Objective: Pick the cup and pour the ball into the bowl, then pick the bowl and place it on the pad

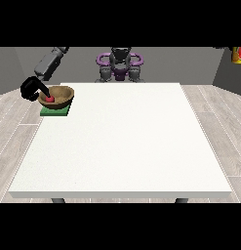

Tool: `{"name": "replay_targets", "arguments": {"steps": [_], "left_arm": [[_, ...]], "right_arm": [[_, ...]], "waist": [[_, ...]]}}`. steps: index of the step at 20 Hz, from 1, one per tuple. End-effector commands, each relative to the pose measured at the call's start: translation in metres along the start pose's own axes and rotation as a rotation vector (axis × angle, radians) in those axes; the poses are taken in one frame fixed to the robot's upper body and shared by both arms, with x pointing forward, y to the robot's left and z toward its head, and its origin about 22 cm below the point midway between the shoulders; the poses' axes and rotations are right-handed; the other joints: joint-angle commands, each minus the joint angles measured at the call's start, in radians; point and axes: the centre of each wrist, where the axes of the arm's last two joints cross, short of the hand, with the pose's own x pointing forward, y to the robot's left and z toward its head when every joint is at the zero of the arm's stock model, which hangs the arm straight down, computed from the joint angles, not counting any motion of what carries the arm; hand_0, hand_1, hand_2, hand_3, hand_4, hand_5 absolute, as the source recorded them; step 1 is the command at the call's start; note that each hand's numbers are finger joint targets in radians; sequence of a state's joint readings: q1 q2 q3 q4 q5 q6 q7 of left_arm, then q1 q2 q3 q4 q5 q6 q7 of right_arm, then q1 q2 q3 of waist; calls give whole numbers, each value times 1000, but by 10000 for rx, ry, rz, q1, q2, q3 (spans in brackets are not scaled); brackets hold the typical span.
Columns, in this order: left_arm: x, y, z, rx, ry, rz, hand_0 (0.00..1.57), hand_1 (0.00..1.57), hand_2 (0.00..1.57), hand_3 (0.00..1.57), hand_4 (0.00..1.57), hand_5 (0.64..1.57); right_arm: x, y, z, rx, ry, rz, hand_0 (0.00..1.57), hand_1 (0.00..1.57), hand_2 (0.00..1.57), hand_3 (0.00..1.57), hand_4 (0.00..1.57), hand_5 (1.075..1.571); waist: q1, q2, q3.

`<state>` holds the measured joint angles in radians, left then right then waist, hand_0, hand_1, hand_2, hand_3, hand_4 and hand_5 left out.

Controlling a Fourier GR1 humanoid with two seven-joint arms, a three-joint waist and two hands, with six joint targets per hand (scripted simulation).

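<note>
Only one view is given, the front view. A round brown wooden bowl [56, 95] is seen at the far corner of the big white worktop [122, 146], at the view's left. It sits on a flat green square pad [54, 112]. A small red ball [50, 98] lies inside the bowl. No cup can be seen. The black hand at the view's left [30, 89] is at the bowl's rim, and its fingers [44, 93] seem to be hooked over the edge, clamped on the bowl. The other hand is not seen.

The bowl is judged to be stiff, light and a bit smooth. It is best held at the rim, kept level, so the ball is not rolled out. The task looks almost done, with only the letting go left.
</note>
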<state>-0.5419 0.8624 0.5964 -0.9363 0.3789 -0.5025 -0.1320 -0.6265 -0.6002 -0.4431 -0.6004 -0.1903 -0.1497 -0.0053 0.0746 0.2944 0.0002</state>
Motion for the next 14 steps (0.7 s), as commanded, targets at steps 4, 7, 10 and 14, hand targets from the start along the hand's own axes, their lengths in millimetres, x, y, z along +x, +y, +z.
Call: {"name": "replay_targets", "arguments": {"steps": [4, 7, 10, 14], "left_arm": [[17, -1, -4, -283, -516, -14, 0, 0, 0, 0, 1194, 1569], [14, -3, -6, -160, -73, -82, 0, 0, 0, 0, 1208, 1569], [-18, -42, -3, -406, 482, 48, 0, 0, 0, 0, 1190, 1569], [-44, -20, 17, -130, 1679, 32, 0, 0, 0, 0, 1190, 1569]], "right_arm": [[2, -16, -5, 248, -105, 717, 194, 194, 412, 787, 0, 1454], [-2, 3, -3, 826, 225, 1363, 0, 0, 0, 0, 0, 1410], [-16, 9, 1, 1188, 818, 1990, 0, 0, 0, 0, 0, 1407], [33, -3, -7, 1625, 677, 2512, 0, 0, 0, 0, 200, 1375]], "waist": [[496, 449, 11], [356, -17, 8], [159, -1001, 6], [-385, -1918, -23]]}}
